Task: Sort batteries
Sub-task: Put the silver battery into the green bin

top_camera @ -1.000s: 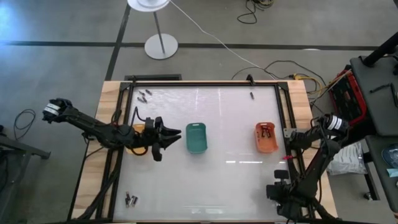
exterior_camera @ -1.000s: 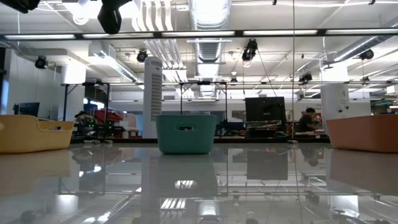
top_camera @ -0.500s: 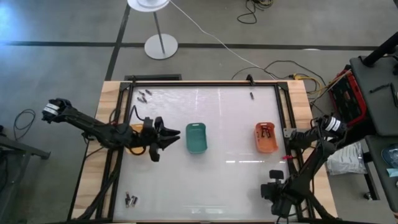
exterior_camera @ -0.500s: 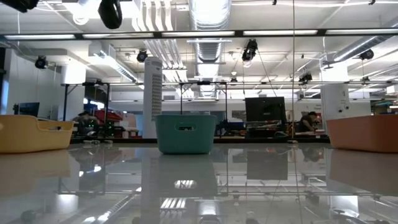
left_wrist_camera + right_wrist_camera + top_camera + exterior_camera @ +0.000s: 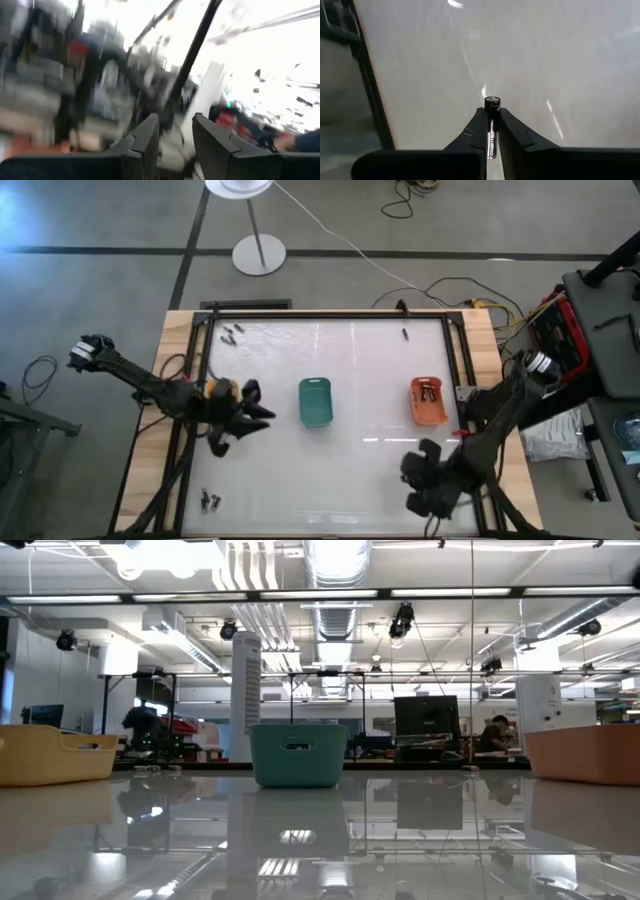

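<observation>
My right gripper (image 5: 491, 131) hovers over the table's near right part (image 5: 415, 485) and is shut on one battery (image 5: 491, 106), silver-grey with a dark end. My left gripper (image 5: 175, 136) is open and holds nothing; it sits beside the yellow tray (image 5: 216, 389), toward the near-left (image 5: 256, 410). Loose batteries lie at the far left (image 5: 232, 333), at the far right (image 5: 405, 333) and at the near left (image 5: 210, 501). More lie inside the orange tray (image 5: 428, 389). My right gripper pinches the battery between its two fingers (image 5: 479, 127), with the battery lying along them. Its dark end cap (image 5: 492, 103) sticks out past the fingertips. The battery is lifted clear of the white table.
The green tray (image 5: 315, 401) stands mid-table, with the orange tray (image 5: 430, 414) to its right and the yellow tray to its left, partly under the left arm. A black frame (image 5: 320, 311) borders the white top. All three trays show in the low view, the green tray (image 5: 298, 753) in the middle.
My left gripper has drawn back from beside the green tray toward the table's near-left and turned; its wrist view is smeared by motion. My right gripper has moved from the near right edge leftward over the table.
</observation>
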Controlling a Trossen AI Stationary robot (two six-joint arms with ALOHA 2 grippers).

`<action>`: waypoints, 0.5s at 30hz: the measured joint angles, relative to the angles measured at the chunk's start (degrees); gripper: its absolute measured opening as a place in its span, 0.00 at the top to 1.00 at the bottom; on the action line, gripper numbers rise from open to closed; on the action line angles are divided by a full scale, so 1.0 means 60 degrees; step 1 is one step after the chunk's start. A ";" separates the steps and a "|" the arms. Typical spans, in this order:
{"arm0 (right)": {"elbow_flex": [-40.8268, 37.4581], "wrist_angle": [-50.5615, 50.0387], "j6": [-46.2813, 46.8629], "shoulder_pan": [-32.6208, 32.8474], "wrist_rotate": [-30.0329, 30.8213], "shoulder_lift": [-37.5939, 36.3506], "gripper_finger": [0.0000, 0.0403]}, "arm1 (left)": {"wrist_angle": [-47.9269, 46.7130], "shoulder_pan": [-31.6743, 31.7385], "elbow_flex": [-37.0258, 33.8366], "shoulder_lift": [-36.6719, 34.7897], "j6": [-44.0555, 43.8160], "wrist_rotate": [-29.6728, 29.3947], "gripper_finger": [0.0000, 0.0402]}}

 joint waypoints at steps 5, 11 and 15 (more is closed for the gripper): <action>0.0034 0.2610 -0.1990 -0.2113 0.0584 -0.0831 0.97 | 0.0978 0.0119 0.0004 -0.0294 0.0980 -0.0263 0.75; 0.0195 0.6253 -0.4454 -0.4619 -0.0104 -0.0619 0.97 | 0.0996 0.0033 -0.0879 -0.1188 0.0027 0.0012 0.75; 0.0693 0.7709 -0.5206 -0.5915 -0.0782 -0.0140 0.97 | 0.0721 0.0291 -0.1820 -0.1665 -0.0893 -0.1259 0.75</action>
